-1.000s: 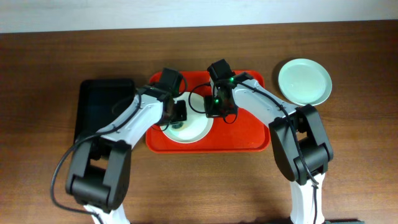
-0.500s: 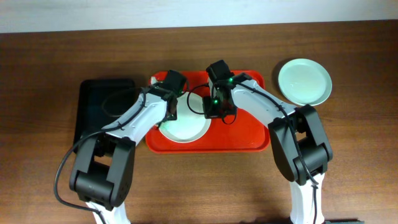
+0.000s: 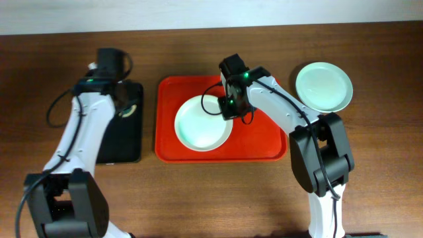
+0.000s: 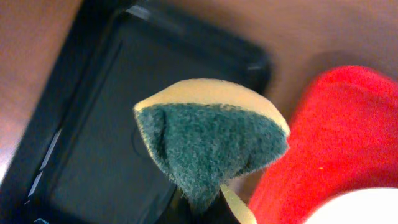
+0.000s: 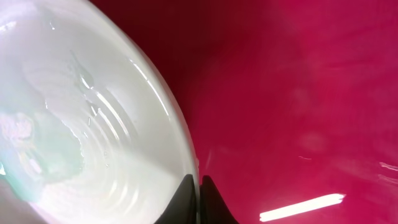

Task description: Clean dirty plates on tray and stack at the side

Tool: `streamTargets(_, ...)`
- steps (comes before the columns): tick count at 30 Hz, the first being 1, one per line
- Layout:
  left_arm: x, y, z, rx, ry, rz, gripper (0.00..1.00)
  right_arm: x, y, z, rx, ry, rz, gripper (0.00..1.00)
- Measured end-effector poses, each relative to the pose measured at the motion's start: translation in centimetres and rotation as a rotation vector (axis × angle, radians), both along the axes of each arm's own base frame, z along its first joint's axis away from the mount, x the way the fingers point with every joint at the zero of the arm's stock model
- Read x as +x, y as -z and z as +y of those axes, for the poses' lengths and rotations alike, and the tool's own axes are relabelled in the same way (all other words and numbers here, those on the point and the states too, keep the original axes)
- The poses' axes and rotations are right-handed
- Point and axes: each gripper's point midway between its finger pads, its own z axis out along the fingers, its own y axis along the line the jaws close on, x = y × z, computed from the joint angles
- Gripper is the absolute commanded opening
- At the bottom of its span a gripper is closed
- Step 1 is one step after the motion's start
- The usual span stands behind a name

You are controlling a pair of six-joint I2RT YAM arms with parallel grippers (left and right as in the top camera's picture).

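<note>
A pale mint plate (image 3: pixel 201 123) lies on the red tray (image 3: pixel 258 142); no smear shows on it. My right gripper (image 3: pixel 230 109) is shut on its right rim, seen in the right wrist view (image 5: pixel 199 186), where the plate (image 5: pixel 81 124) looks wet and the tray (image 5: pixel 298 93) fills the right. Another plate (image 3: pixel 323 86) lies on the table right of the tray. My left gripper (image 3: pixel 124 109) is over the black tray (image 3: pixel 115 142), shut on a yellow-green sponge (image 4: pixel 211 140).
The black tray (image 4: pixel 93 124) sits left of the red tray (image 4: pixel 323 143) on the brown wooden table (image 3: pixel 211 192). A pale wall edge runs along the far side of the table.
My left arm has swung left from the plate on the red tray to above the black tray, carrying the sponge. The plate is now uncovered. The right gripper has stayed on the plate's rim.
</note>
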Motion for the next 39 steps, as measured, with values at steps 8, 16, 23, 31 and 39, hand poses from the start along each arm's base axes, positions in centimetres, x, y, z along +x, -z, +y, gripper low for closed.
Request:
streamTargets(8,-1.9,4.7,5.3,-0.033,-0.137,0.046,0.00,1.7,-5.8,-0.2,-0.286,-0.062,-0.208,0.04)
streamTargets(16,-1.2,8.8,5.2,-0.079,-0.143,0.088,0.38,1.9,-12.3,0.8,-0.700,-0.192,-0.495,0.04)
streamTargets(23,-1.6,9.1,5.0,-0.099,-0.151,0.109,0.60,0.6,-19.3,2.3,-1.123,-0.250,-0.781,0.04)
streamTargets(31,-1.9,4.5,4.8,-0.105,-0.147,0.077,0.99,-0.5,-23.3,3.3,-1.384,-0.323,-0.870,0.04)
streamTargets(39,-2.3,1.6,4.7,-0.104,-0.143,0.031,0.99,0.0,-16.5,6.0,-0.983,-0.498,-0.696,0.04)
